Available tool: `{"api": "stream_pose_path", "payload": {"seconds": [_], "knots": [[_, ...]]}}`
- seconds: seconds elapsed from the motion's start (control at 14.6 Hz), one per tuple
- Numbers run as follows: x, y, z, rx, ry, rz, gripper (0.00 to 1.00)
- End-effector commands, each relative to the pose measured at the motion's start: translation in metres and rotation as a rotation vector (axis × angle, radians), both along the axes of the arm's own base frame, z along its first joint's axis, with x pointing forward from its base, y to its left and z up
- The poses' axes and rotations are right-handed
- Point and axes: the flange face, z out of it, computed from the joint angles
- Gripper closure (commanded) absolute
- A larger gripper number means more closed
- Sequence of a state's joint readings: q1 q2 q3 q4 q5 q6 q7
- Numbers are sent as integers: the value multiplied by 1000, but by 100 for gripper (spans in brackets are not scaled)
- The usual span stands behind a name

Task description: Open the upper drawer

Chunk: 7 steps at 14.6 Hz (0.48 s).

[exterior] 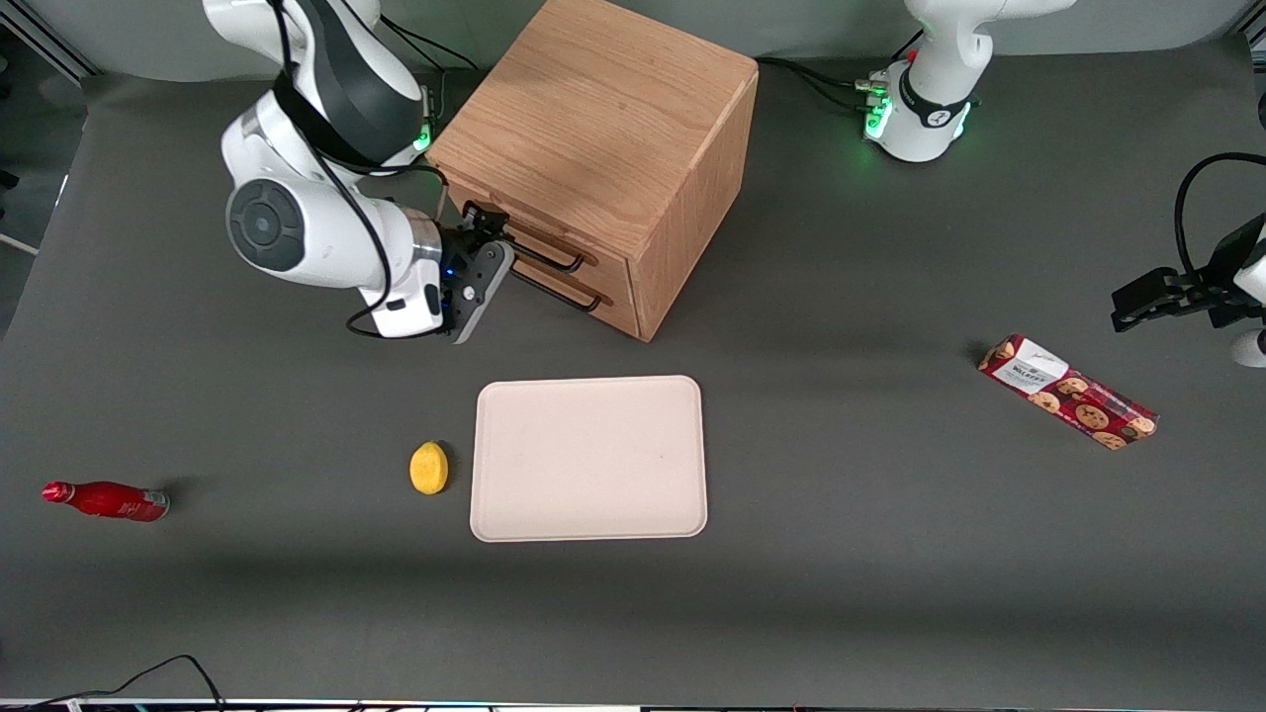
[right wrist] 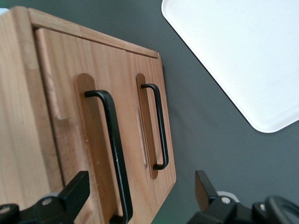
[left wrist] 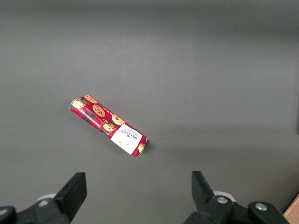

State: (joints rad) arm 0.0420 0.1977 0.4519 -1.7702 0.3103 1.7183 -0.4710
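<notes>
Two drawers sit in the wooden cabinet (exterior: pixel 603 148), both looking closed, fronts flush as far as the wrist view shows. The gripper (exterior: pixel 492 247) hangs right in front of the cabinet's drawer face, fingers spread apart, nothing between them yet. In the wrist view one finger (right wrist: pixel 74 193) sits over the wood of the top drawer front and the other (right wrist: pixel 204 190) hangs off past the cabinet's edge over bare table, so the spread spans both handles rather than just one.

The upper drawer (right wrist: pixel 63 135) is directly ahead of the gripper, close, its thin black bar handle (right wrist: pixel 114 154) running up between the spread fingers, nearer the one over the wood. The lower drawer's handle (right wrist: pixel 160 126) lies next to it, also inside the span. My guess is the wrist is turned this way so the fingers can close across the bar, not along it.

Judgement: approach step, grasp not yet made. Next move calls for easing in and lining up on the upper bar only, then closing and pulling straight out. Risk: catching the lower handle instead, the two bars are close.

Other stuff, well away from the gripper and nearer the front camera: cream tray (exterior: pixel 589 458), a lemon (exterior: pixel 429 468) beside it, a red bottle (exterior: pixel 107 500) lying down. A cookie pack (exterior: pixel 1068 392) lies toward the parked arm's end.
</notes>
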Motion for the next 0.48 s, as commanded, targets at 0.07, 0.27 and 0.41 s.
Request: {"api": "stream_pose_path", "payload": {"seconds": [0.07,0.27,0.41], "knots": [[-14,5,-12,4,3,6,0],[-25,7,-24,-2,15,5,0],[-32,7,-30,-11,14,3,0]]}}
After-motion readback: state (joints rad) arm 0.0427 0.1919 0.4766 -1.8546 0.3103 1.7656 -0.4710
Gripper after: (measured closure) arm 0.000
